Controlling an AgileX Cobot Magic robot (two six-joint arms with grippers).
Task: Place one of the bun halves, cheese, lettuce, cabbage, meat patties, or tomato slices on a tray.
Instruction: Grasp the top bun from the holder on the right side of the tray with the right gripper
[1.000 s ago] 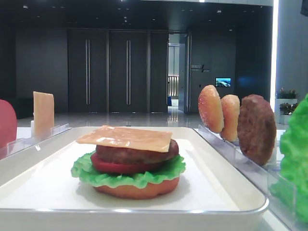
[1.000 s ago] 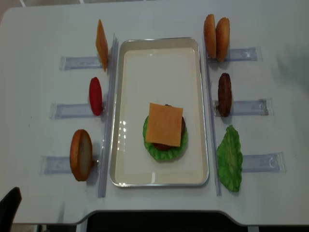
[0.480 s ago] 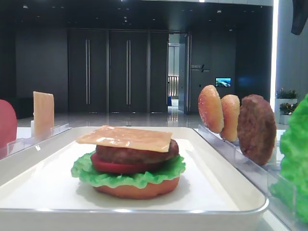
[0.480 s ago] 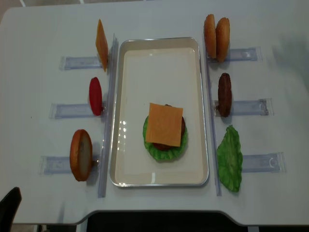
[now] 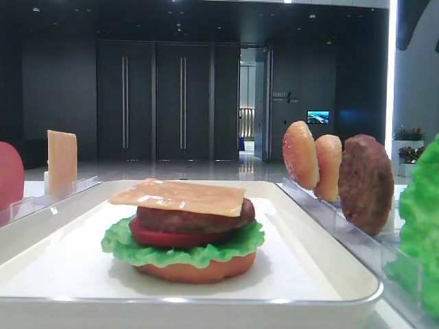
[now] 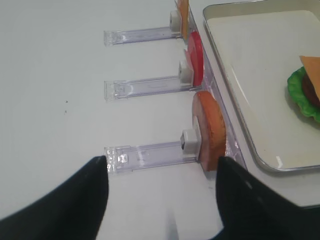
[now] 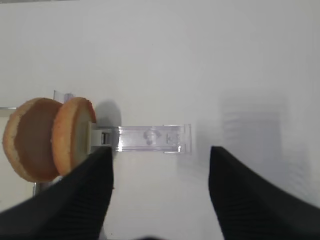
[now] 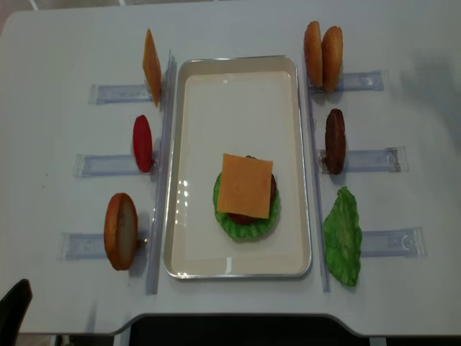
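The white tray (image 8: 194, 130) holds a stack of bun, lettuce, tomato and patty with a cheese slice (image 8: 245, 185) on top. Two bun halves (image 8: 323, 47) stand on edge in the back right rack, also seen as bun halves (image 7: 50, 137) at the left of the right wrist view. My right gripper (image 7: 160, 150) hangs open and empty high up, well to the right of that rack. A meat patty (image 8: 335, 140) and a lettuce leaf (image 8: 342, 234) stand nearer on the right. A tomato slice (image 8: 142, 143) and spare cheese (image 8: 151, 66) stand on the left. My left gripper (image 6: 161, 160) is open and empty. Cabbage is out of view.
A smooth orange-brown bun (image 6: 210, 129) stands in the front left rack beside the tray rim (image 6: 260, 160). Clear plastic racks (image 8: 374, 160) stretch outward on both sides of the tray. A dark part of the left arm (image 8: 14, 308) shows at the table's front left corner.
In the exterior high view a dark part of the right arm has come further into the top right corner. Everything on the tray and racks has stayed put.
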